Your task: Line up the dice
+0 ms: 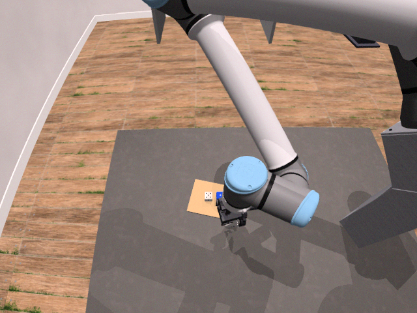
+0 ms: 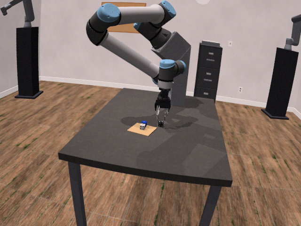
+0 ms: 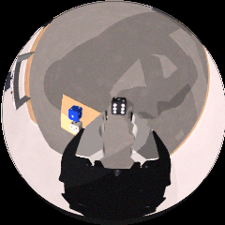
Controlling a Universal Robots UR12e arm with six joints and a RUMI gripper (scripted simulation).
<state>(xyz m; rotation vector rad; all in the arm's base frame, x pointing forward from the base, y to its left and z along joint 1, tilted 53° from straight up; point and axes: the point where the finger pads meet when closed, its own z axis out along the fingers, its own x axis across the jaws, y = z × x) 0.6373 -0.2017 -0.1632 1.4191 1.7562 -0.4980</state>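
The white die [image 1: 208, 195] [image 2: 142, 126] [image 3: 75, 127] sits flat on the tan mat [image 1: 195, 207] [image 2: 148, 133] [image 3: 67, 103] with a five on top. The blue die [image 1: 219, 195] [image 2: 144, 122] [image 3: 75, 112] is on the mat just behind it, on the base side, with a one on top; the arm partly hides it in the top view. The black die [image 2: 160, 123] [image 3: 119, 107] stands on the table beside the mat, its six facing the wrist camera; the arm hides it in the top view. My gripper [image 1: 231, 225] [image 2: 161, 119] [image 3: 118, 112] is partly open and empty, pointing down just above the black die.
The dark table [image 1: 151, 263] [image 2: 116, 148] carries the mat and dice. The robot's grey pedestal [image 1: 380, 215] [image 2: 179, 80] stands at the table's far end in the exterior view, on the right in the top view. The arm covers the mat's base-side part in the top view.
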